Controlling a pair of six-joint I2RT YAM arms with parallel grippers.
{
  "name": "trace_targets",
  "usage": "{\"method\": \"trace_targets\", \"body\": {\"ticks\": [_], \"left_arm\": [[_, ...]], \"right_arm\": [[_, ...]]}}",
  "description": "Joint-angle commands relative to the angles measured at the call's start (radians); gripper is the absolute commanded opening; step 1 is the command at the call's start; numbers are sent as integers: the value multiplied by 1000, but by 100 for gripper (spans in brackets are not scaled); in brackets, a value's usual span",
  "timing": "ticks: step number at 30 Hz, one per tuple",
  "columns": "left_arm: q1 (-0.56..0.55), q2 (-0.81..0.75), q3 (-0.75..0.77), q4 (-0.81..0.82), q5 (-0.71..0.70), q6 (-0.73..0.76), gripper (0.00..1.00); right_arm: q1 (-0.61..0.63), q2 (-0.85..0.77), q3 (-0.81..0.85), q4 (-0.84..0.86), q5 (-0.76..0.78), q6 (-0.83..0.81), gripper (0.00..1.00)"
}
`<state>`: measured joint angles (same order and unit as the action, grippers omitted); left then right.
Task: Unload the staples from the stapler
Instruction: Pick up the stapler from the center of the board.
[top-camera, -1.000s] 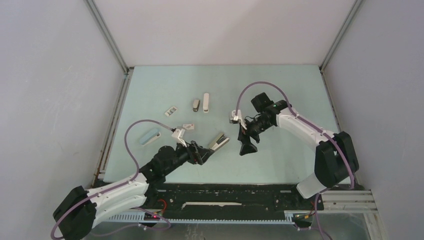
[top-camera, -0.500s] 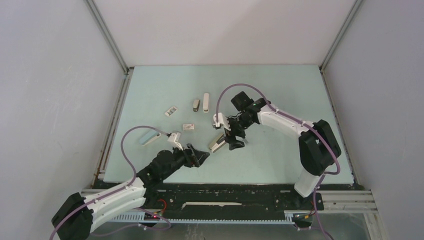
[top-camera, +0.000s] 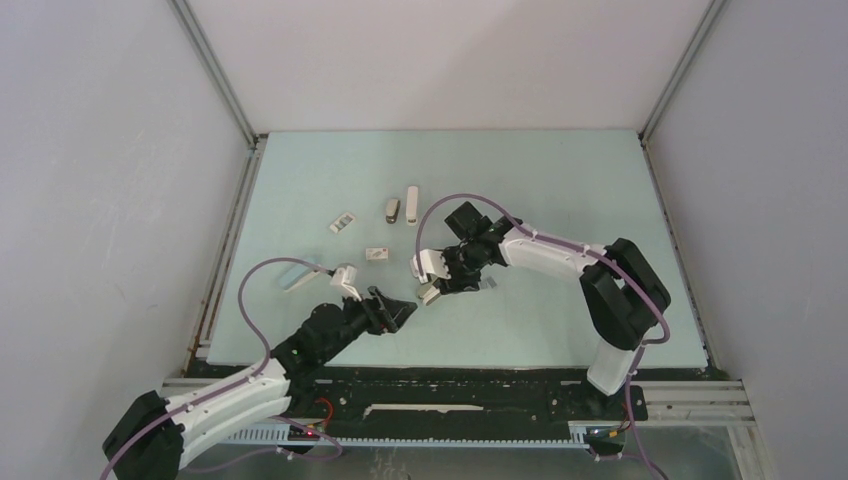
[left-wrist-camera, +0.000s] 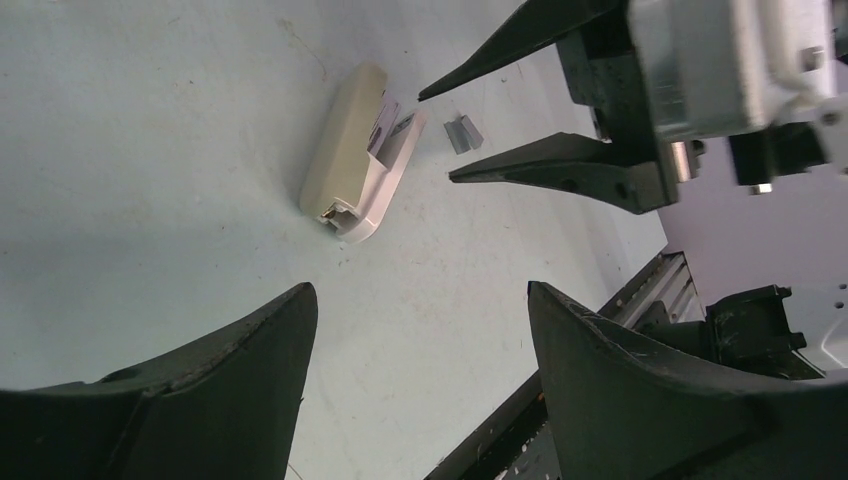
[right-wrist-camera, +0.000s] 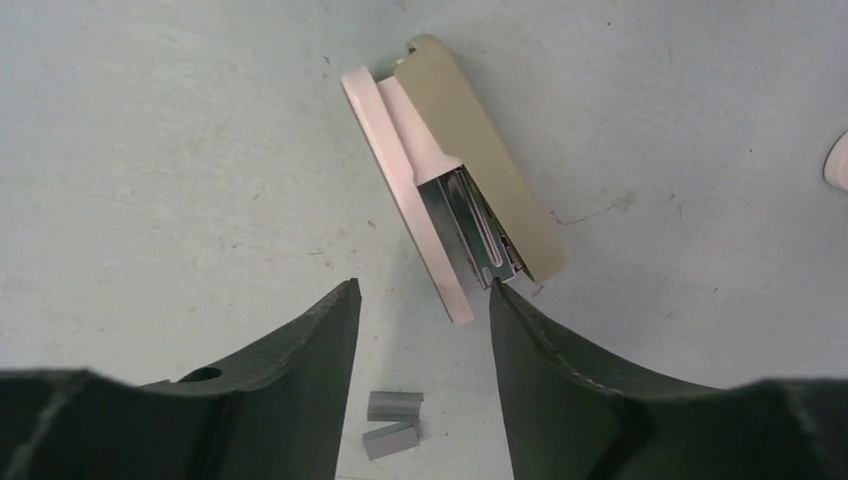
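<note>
Spread apart and pinching nothing, tips lowered close to the desk (right-wrist-camera: 150, 150): the right fingers (right-wrist-camera: 422, 290). Just ahead of those tips, lying on its side: the stapler (right-wrist-camera: 452, 160), beige top and white underside hinged apart, a bright metal channel bared between them. Reaches with its open end into the gap between the two tips, closer to the one on the right of the wrist view; touching or not, cannot tell. Deeper in that same gap, flat on the desk: the staples (right-wrist-camera: 392, 422), two short grey strips side by side, just behind the stapler's open end and apart from it, gripped by neither finger.

On the near side of the stapler, also spread wide and empty: the left fingers (left-wrist-camera: 420, 290). Point across the stapler toward the right fingers, stopping short of it with bare desk between.

Seen from above, elsewhere around the two pairs of fingers:
- off to the left of the left fingers, a light blue stapler (top-camera: 296, 277);
- just left of the right fingers, a smaller box (top-camera: 376, 254);
- farther out beyond the right fingers, a printed white box (top-camera: 343, 222);
- also out there, a grey stapler (top-camera: 392, 208) and a slim white stapler (top-camera: 412, 205) side by side, all well apart from either grip.
</note>
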<state>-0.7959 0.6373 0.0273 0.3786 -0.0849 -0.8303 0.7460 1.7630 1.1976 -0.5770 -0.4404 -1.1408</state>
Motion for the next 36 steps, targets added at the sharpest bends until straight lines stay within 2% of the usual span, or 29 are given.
{"method": "trace_targets", "body": {"ticks": [1,7,17,23,32,36], "left_arm": [[6,-28,-21,29,-28,-24,82],[6,-46,-52,25,-30,-33,82],[6,-71,-89,76,-29,-84,82],[6,-60,-122,152,-37,-146,84],[6,-10,-124,216,-52,-160,89],[6,47,-137,310,-35,-161,89]], "right_arm": [[11,21,-10,64,64,-32,58],[22,49,-25,89,104,-51,50],[39,29,-103,158,129,-81,30],[40,-23,-154,207,132,-68,14],[41,-184,-253,247,77,-36,8],[42,-234,-263,241,46,30,7]]}}
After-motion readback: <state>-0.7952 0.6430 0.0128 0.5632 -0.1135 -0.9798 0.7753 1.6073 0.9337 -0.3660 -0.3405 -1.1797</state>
